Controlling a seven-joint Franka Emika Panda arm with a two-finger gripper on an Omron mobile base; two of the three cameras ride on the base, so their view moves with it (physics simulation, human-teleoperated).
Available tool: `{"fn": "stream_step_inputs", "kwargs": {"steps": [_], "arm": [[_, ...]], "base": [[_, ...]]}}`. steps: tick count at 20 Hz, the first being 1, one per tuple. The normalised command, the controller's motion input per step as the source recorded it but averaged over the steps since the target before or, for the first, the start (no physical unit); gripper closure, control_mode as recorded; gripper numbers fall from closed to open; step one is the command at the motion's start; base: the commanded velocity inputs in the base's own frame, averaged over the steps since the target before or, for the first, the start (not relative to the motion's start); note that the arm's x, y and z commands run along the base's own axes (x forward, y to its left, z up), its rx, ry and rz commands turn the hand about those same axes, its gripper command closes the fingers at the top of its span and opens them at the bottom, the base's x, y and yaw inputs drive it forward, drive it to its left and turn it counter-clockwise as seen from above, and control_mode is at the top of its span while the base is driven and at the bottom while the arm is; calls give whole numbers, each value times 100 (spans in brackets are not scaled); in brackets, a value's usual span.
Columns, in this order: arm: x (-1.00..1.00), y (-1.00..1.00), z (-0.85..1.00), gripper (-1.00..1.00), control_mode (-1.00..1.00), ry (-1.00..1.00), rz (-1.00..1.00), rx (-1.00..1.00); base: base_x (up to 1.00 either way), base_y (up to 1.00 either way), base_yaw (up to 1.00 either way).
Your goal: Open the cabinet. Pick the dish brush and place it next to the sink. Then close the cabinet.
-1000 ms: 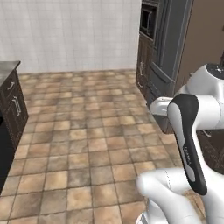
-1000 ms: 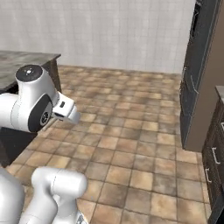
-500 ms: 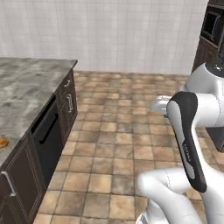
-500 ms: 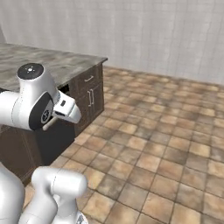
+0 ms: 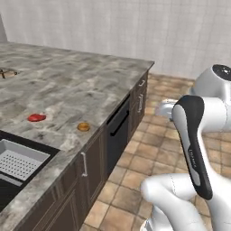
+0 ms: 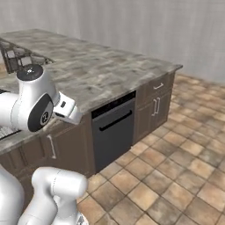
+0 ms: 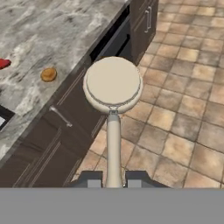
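The dish brush [image 7: 113,83] is clamped by its handle in the closed gripper [image 7: 113,179], carried over the floor at 3 o'clock from the table [image 5: 67,85], so placing it by the sink [image 5: 18,158] and closing the cabinet remain.

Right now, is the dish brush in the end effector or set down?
In the end effector: the dish brush handle runs between its shut fingertips.

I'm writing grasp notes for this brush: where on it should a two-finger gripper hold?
On the thin straight handle, as the gripper does now: the dish brush has a round head too wide to pinch. Come from the handle's end, fingers on either side.
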Motion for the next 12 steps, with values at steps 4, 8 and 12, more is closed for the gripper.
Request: {"fn": "stream_step_inputs", "kwargs": {"steps": [4,8,12], "arm": [[0,0,0,100,100,0,0,0],[0,0,0,100,100,0,0,0],[0,0,0,100,100,0,0,0]], "base": [[0,68,51],[1,48,41],[15,27,34]]}}
